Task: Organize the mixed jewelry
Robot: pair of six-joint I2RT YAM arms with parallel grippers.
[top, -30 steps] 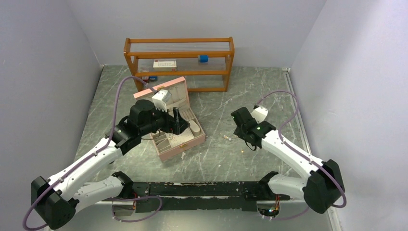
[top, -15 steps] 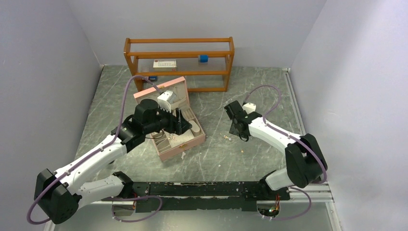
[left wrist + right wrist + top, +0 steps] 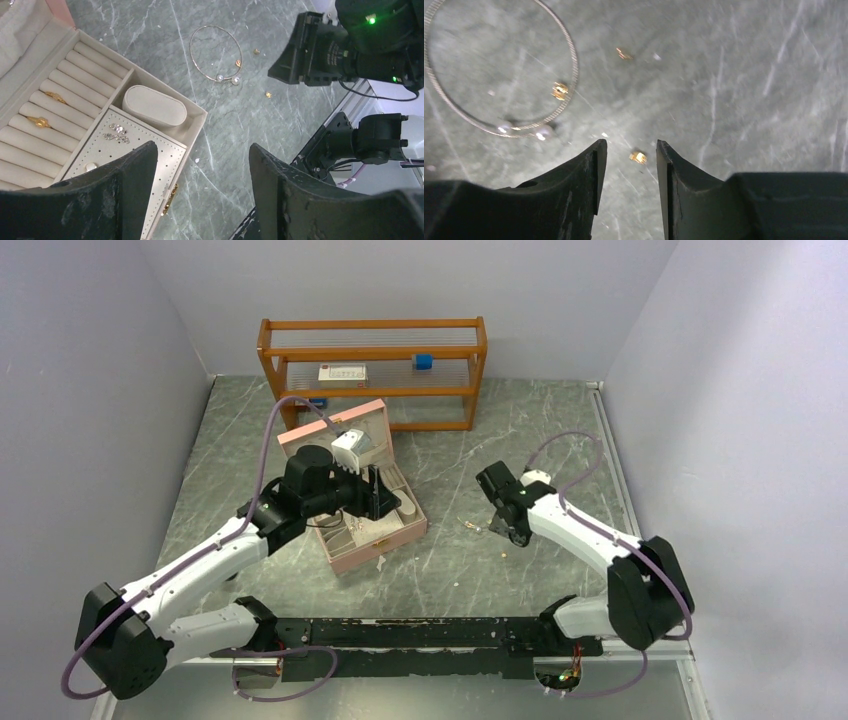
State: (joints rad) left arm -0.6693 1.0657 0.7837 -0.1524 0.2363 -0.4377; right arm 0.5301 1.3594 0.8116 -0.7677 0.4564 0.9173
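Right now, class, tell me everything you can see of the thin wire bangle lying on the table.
The thin gold-coloured wire bangle is a single open hoop whose two ends carry small white pearl-like beads, with a short gap between them. It lies flat on the grey marbled table, apart from the pink jewellery box. A tiny gold stud sits just inside the hoop near the beads; whether the two touch cannot be told.

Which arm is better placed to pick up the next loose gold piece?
Right. The right gripper, open, hangs over a gold piece lying between its fingers; the left gripper is over the box.
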